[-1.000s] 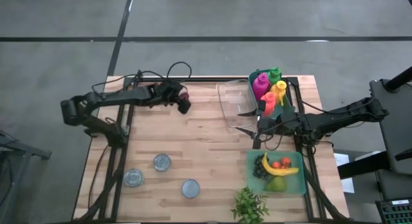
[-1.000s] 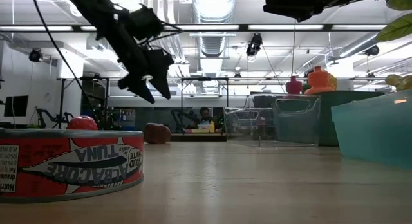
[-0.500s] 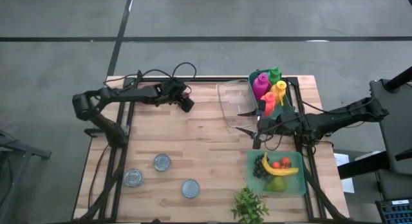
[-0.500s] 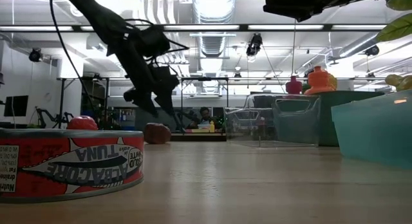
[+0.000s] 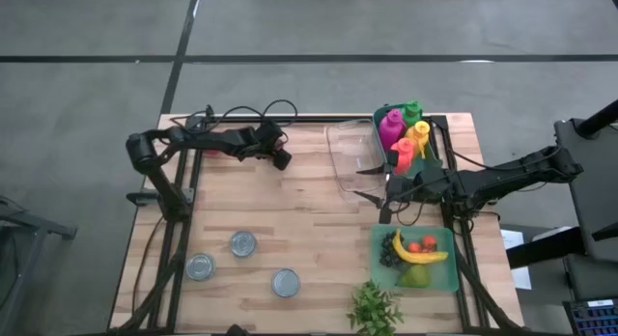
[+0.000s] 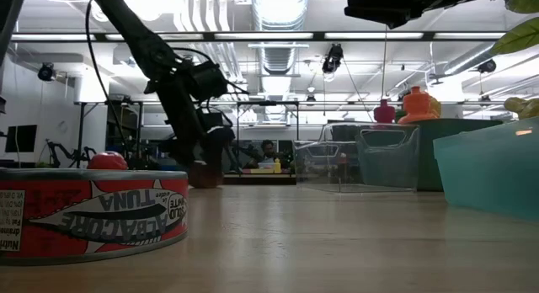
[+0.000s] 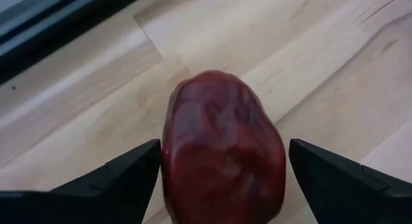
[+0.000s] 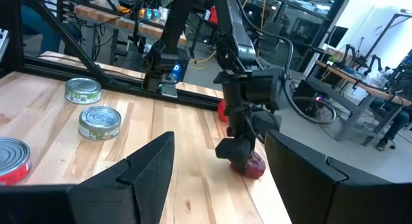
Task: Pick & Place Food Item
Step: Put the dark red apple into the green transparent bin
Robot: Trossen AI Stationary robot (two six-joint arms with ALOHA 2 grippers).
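While our right gripper [image 5: 371,182] waits open beside the clear bin [image 5: 350,154], our left gripper [image 7: 219,185] stands with fingers spread wide on either side of the dark red food item [image 7: 222,153] at the table's [image 5: 309,230] far edge.

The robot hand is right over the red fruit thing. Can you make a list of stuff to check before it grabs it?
1. Left gripper open: ok, both fingers stand apart.
2. Dark red fruit between the fingers: ok, one finger on each side.
3. Fingers touching the fruit yet: no, gaps show on both sides.
4. Fruit resting on the wooden table: ok.
5. Gripper low enough: ok, it is down at the fruit in the low view.
6. Right gripper out of the way: ok, by the clear container.
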